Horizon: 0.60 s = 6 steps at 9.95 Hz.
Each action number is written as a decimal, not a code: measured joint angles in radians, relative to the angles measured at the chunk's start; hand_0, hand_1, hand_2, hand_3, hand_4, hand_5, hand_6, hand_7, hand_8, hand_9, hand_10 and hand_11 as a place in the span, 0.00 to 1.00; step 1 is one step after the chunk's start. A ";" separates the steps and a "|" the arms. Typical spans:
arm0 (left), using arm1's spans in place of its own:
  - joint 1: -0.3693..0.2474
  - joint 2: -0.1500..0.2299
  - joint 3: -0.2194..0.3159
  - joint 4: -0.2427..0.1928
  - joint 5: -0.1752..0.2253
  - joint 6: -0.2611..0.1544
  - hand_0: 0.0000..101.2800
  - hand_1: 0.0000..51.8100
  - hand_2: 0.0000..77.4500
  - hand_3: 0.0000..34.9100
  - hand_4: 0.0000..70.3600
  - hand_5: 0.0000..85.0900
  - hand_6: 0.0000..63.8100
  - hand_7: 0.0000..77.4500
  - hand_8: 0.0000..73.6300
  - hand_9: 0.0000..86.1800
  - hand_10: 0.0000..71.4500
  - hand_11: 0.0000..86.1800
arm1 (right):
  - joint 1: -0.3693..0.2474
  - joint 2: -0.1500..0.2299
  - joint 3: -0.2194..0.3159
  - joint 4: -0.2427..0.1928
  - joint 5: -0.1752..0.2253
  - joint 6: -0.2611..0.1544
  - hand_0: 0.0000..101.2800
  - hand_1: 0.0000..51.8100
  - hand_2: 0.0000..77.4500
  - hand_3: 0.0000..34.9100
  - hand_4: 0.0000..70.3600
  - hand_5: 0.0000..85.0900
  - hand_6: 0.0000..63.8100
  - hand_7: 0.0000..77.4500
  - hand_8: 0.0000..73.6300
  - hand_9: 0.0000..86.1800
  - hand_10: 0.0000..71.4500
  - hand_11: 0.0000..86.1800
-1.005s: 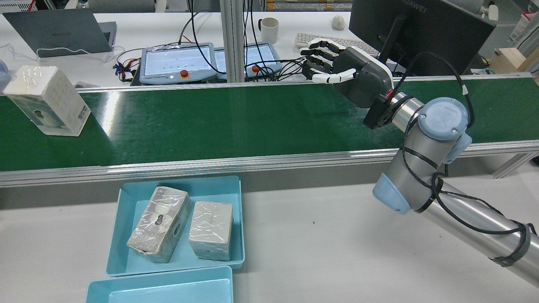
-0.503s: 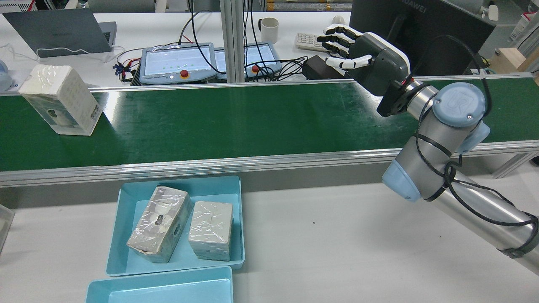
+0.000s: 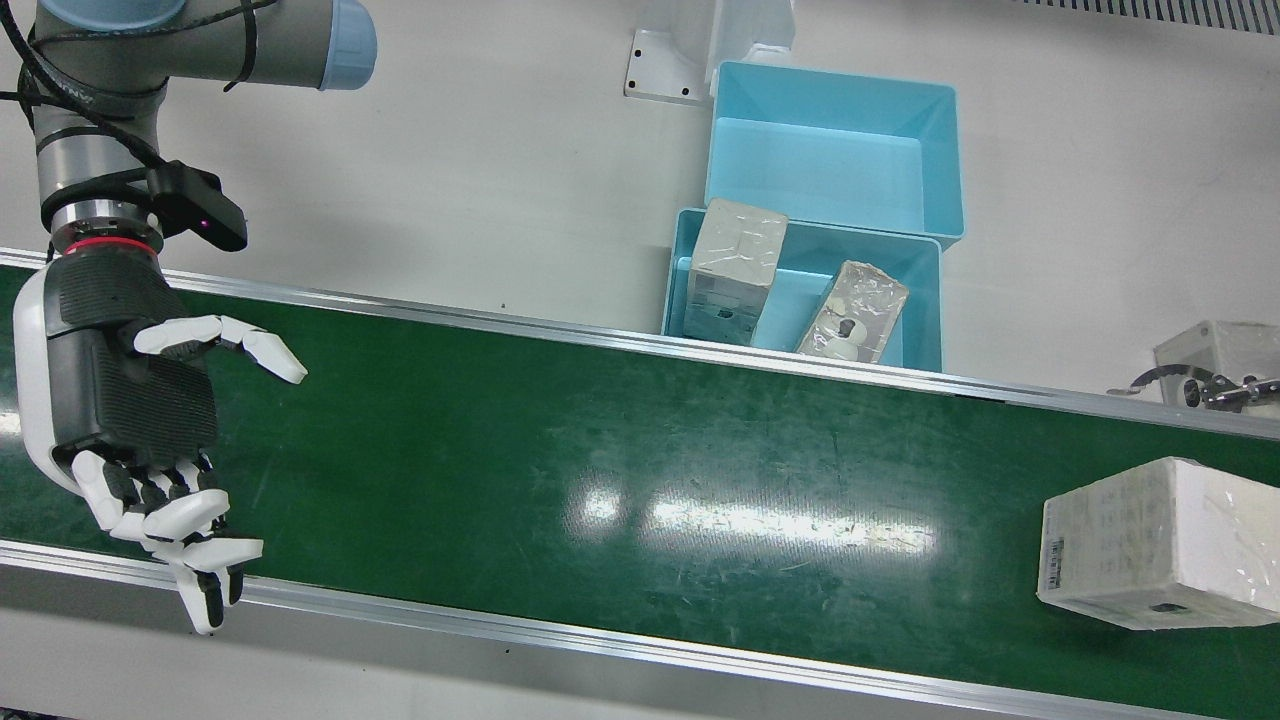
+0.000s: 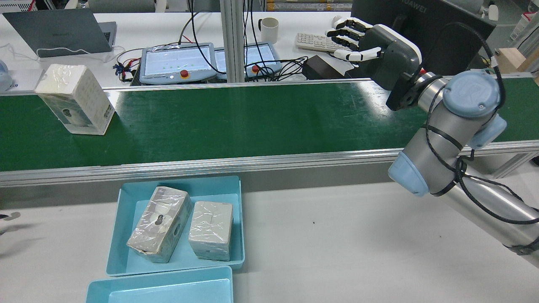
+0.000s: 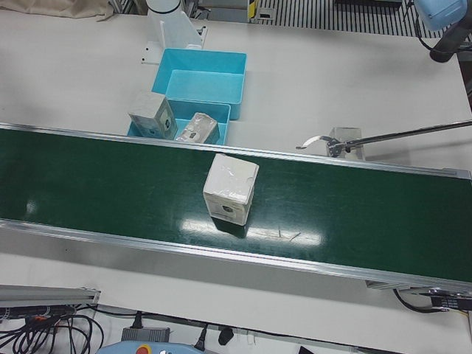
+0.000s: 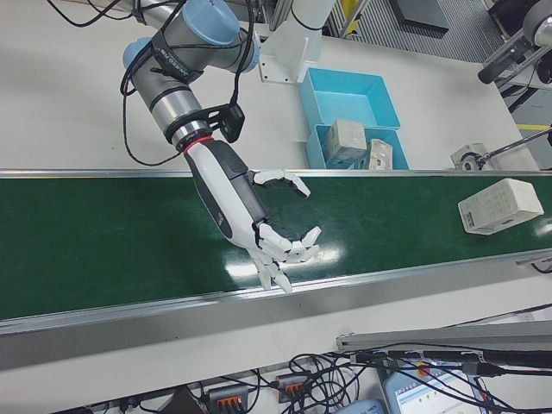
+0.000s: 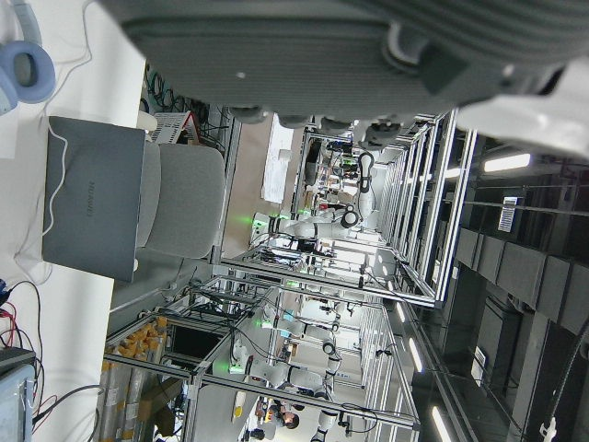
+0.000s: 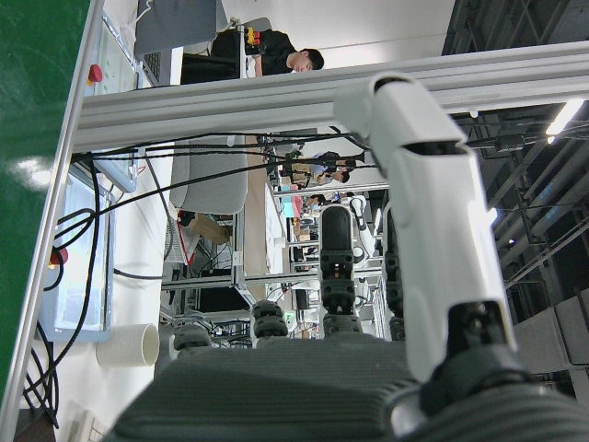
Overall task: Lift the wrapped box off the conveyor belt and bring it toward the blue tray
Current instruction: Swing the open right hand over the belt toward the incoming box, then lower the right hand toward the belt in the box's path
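While my right hand [image 4: 372, 44] hangs spread and empty over the belt's [image 4: 252, 122] far edge, the wrapped box [image 4: 76, 99] stands well apart at the other end; a mistimed reach could topple it.

My right hand [image 3: 130, 400], ribbed charcoal palm with white fingers tipped black, spreads over the glossy dark-green conveyor belt [image 3: 620, 480]. A cream-white wrapped box [image 3: 1165, 545] under clear film carries a small barcode label. Two pale grey film-wrapped boxes [image 3: 735, 270] lie in my light-blue plastic tray [image 3: 925, 300].
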 joint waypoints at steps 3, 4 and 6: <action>0.000 0.000 0.000 0.000 0.000 0.000 0.00 0.00 0.01 0.00 0.00 0.01 0.01 0.00 0.00 0.00 0.01 0.00 | -0.014 0.000 0.024 -0.040 0.001 -0.017 0.53 0.49 0.44 0.58 0.25 0.50 0.13 0.44 0.01 0.10 0.00 0.02; 0.000 0.000 0.000 0.000 0.000 0.000 0.00 0.00 0.01 0.00 0.00 0.01 0.00 0.00 0.00 0.00 0.01 0.00 | -0.024 0.002 0.026 -0.041 0.001 -0.019 0.52 0.40 0.42 0.55 0.22 0.48 0.13 0.40 0.01 0.11 0.00 0.02; 0.000 0.000 0.000 0.000 0.000 0.000 0.00 0.00 0.01 0.00 0.00 0.01 0.01 0.00 0.00 0.00 0.01 0.00 | -0.045 0.008 0.031 -0.043 0.000 -0.021 0.49 0.29 0.27 0.54 0.20 0.46 0.10 0.36 0.01 0.08 0.00 0.02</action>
